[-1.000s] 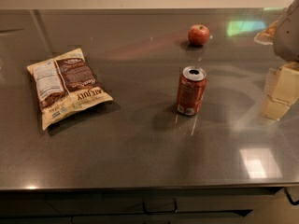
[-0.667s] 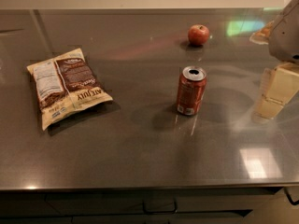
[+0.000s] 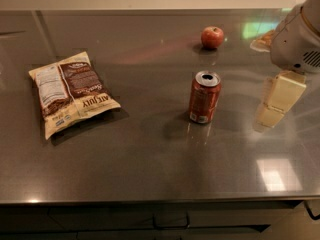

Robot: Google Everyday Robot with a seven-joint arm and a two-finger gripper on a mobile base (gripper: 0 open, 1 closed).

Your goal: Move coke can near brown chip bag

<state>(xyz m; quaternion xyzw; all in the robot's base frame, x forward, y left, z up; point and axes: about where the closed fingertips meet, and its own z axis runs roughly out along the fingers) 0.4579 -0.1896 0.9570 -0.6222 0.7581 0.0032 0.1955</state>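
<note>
The coke can is red with a silver top and stands upright near the middle of the grey table. The brown chip bag lies flat at the left, cream and brown with a white nutrition panel, well apart from the can. My gripper hangs at the right side of the view, under the white arm housing. It is to the right of the can, a little apart from it, and holds nothing that I can see.
A round red apple sits behind the can toward the table's far edge. The table's front edge runs along the bottom of the view, with dark cabinet fronts below it.
My gripper has shifted slightly left and down, toward the can. The can, bag and apple have not moved.
</note>
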